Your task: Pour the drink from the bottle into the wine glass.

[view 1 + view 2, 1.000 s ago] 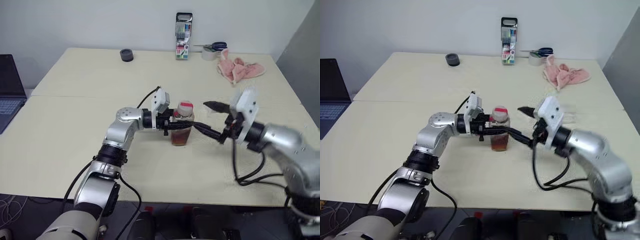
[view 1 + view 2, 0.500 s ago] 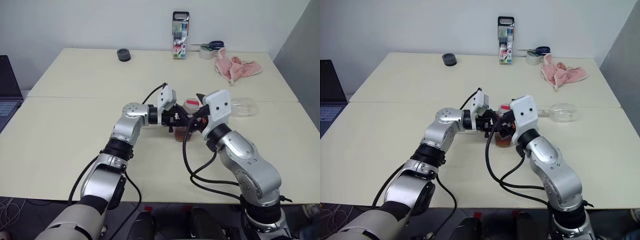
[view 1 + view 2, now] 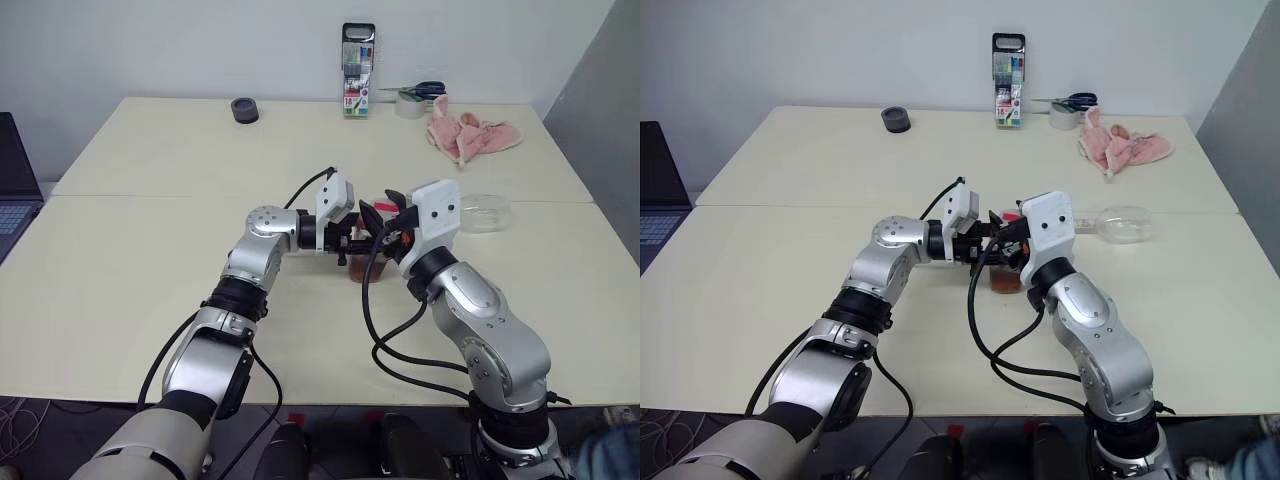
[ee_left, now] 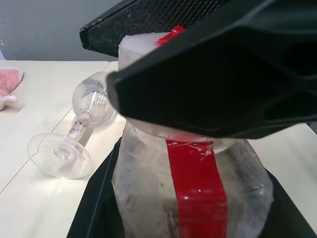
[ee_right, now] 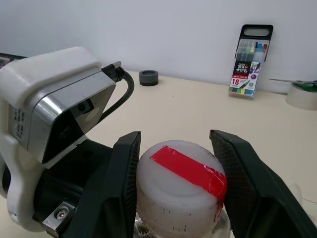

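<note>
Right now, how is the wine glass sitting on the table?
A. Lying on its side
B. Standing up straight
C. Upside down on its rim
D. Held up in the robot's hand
A. The wine glass lies on its side on the table, its round foot turned sideways, apart from the bottle, and no hand touches it.

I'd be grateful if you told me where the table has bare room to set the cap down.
The near-left stretch of the table, in front of the tape roll, is bare. It is crowded mid-table, where both claws meet at the bottle, and at the right by the toppled wine glass and pink cloth.
</note>
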